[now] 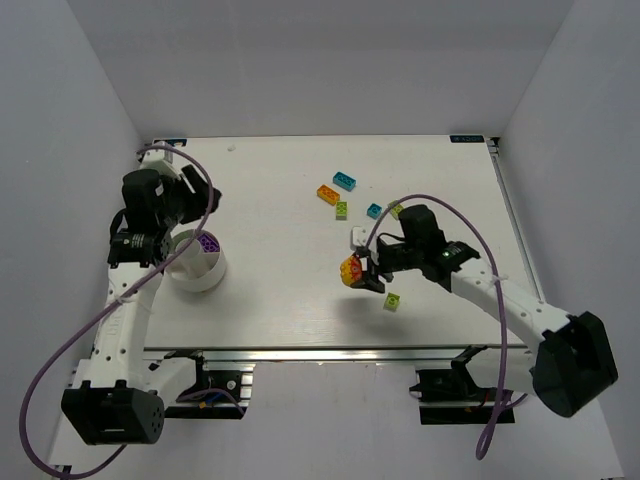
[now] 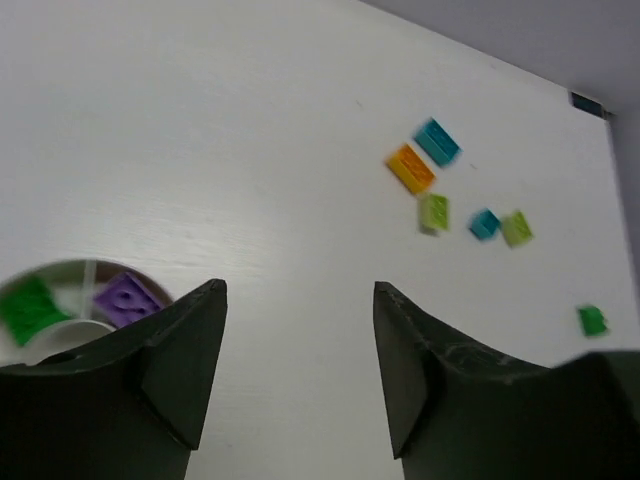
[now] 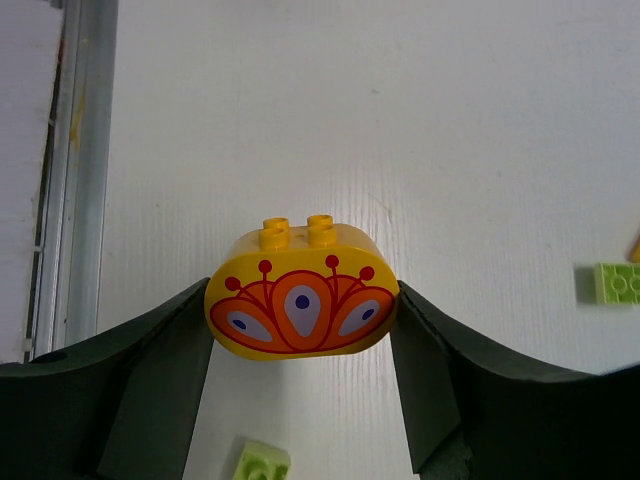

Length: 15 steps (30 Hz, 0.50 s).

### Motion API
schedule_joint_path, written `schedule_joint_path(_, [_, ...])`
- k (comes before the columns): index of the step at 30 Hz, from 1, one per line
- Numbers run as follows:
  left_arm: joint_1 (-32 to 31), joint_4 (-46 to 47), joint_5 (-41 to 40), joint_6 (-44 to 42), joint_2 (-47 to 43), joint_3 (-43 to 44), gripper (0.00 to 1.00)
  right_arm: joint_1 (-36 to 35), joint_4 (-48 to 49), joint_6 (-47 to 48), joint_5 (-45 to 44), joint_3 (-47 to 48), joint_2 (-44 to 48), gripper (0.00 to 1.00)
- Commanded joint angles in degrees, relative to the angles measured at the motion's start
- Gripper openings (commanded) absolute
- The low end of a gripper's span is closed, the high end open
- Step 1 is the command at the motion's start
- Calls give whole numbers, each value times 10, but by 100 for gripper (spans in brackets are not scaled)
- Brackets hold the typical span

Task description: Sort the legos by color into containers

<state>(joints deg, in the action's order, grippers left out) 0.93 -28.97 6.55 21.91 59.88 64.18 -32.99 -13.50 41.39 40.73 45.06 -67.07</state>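
My right gripper (image 3: pixel 302 292) is shut on a yellow lego (image 3: pixel 300 300) with an orange and red pattern, held above the table; from above it (image 1: pixel 352 270) hangs right of centre. My left gripper (image 2: pixel 298 290) is open with nothing between its fingers, beside the white container (image 2: pixel 70 268). That container holds a green lego (image 2: pixel 30 308) and a purple lego (image 2: pixel 125 298) in separate wedges. Loose on the table lie a cyan lego (image 1: pixel 345 180), an orange one (image 1: pixel 328 194), lime ones (image 1: pixel 341 210) (image 1: pixel 396 210), a small cyan one (image 1: pixel 374 210) and a green one (image 1: pixel 392 301).
A small white piece (image 1: pixel 358 238) is part of the right gripper. An aluminium rail (image 3: pixel 80 150) runs along the table's near edge. White walls enclose the table on three sides.
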Motion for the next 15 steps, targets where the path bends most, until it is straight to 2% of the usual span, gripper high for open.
schedule_joint_path(1, [-4, 18, 190, -19, -22, -41, 72, -42, 17, -6, -7, 66, -62, 0])
schedule_joint_path(2, [-4, 16, 182, -22, -53, -50, 79, -52, 8, -9, -20, 111, -83, 0])
schedule_joint_path(6, [-4, 2, 141, -37, -121, -59, 86, -116, 4, -36, -83, 224, -187, 0])
schedule_joint_path(7, [-4, -23, 135, -41, -124, -55, 86, -145, 9, -42, -101, 244, -224, 0])
schedule_joint_path(10, [-4, -35, 120, -35, -136, -65, 86, -176, 62, -93, -122, 305, -282, 0])
schedule_joint_path(15, [9, -12, 101, -1, -175, -113, 87, -191, 91, -217, -113, 430, -380, 0])
